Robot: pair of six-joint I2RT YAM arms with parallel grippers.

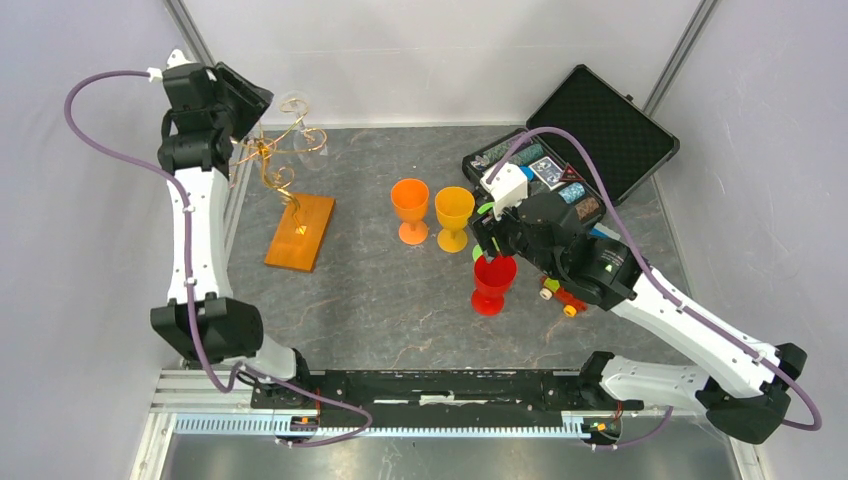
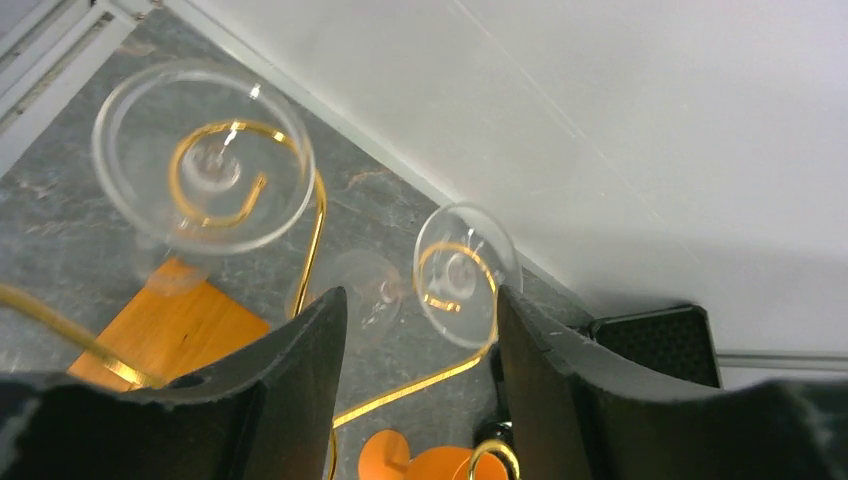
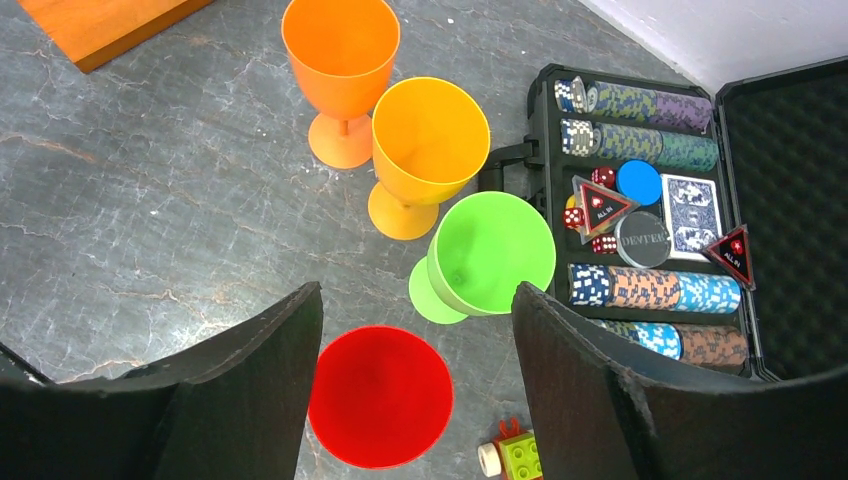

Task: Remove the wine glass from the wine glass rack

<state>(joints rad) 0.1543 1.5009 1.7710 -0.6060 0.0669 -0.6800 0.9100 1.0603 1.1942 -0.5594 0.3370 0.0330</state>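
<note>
- As the left gripper (image 2: pixel 420 300) hung above the scrollwork, its jaws stood wide apart and held nothing.
- Just off the fingers at twelve o'clock in the wrist view was the wine glass (image 2: pixel 465 275), its foot caught in a gold curl and its bowl slanting away toward nine o'clock.
- A second glass (image 2: pixel 205 160) hung out at ten o'clock on the wine glass rack (image 1: pixel 298 232).
- The right gripper (image 3: pixel 417 295), spread and empty over a red cup (image 3: pixel 380 395), sat well apart. By my read, this was the left arm's job.
</note>
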